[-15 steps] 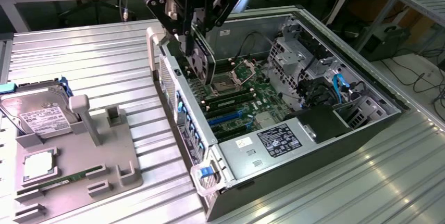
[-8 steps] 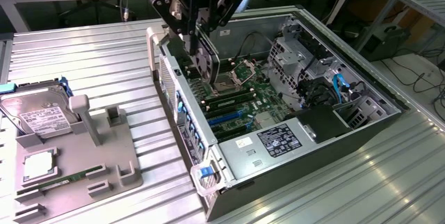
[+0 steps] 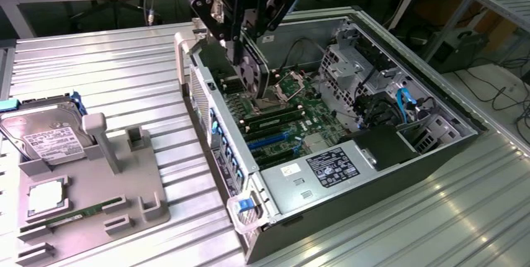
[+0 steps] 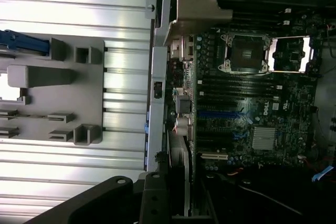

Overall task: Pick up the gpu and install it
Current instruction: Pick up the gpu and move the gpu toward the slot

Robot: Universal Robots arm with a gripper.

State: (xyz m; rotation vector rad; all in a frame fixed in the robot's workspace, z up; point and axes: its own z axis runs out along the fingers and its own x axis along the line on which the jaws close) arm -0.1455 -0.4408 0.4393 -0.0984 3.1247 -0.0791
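I saw the black gripper (image 3: 242, 56) with its jaws narrowed to a slim gap and clamped on the top edge of the gpu (image 3: 253, 81), a flat dark circuit card with a black round fan on its face. The card hung upright just beneath the jaws. Right under it lay the green motherboard (image 3: 290, 115), inside the open black-and-silver tower case (image 3: 348, 174). Well away from the jaws, outside the case, sat the grey plastic parts holder (image 3: 124, 180), carrying a silver boxy hard drive (image 3: 46, 136) with a white label.
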